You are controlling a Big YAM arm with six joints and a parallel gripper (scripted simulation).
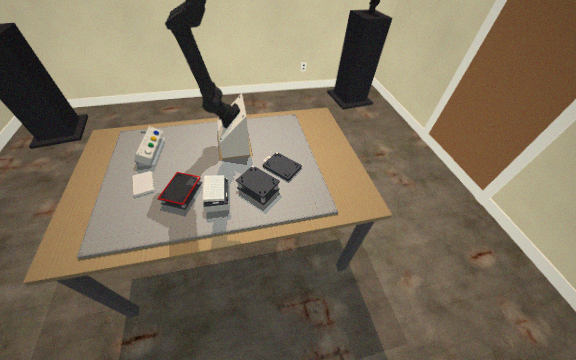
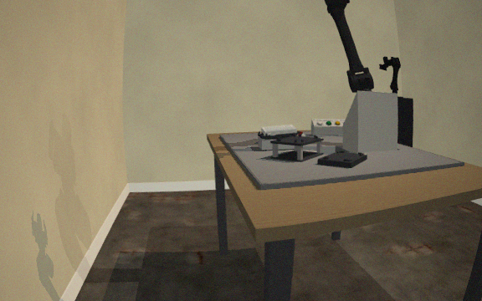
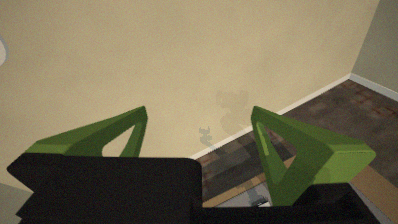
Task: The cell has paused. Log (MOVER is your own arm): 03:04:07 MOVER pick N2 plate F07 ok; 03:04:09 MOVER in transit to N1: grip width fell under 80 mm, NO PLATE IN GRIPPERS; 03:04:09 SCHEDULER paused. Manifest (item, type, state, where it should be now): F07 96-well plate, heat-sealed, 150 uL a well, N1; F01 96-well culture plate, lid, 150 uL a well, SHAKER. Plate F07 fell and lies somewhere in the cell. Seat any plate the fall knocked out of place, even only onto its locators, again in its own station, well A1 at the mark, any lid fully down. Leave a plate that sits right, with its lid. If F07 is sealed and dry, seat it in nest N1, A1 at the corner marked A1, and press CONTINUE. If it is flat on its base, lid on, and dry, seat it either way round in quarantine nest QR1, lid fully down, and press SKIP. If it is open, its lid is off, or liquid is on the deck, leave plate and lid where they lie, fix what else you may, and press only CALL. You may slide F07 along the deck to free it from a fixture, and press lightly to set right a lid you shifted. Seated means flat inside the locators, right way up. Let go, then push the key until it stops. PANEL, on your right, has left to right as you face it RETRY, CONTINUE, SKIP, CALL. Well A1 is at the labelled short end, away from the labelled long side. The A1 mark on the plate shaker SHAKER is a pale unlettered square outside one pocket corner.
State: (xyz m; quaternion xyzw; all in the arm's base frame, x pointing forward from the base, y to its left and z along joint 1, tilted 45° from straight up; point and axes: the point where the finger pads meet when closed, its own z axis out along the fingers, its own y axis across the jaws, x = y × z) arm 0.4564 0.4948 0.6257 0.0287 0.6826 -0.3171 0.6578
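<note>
Fingers wide apart, holding nothing, raised above the worktop (image 1: 358, 200). White plate (image 1: 143, 184) lies on the mat, likely where it fell.

You see a wooden table (image 1: 358, 165) with a dull grey mat (image 1: 118, 235) on it. The green fingers look like smooth plastic.
</note>
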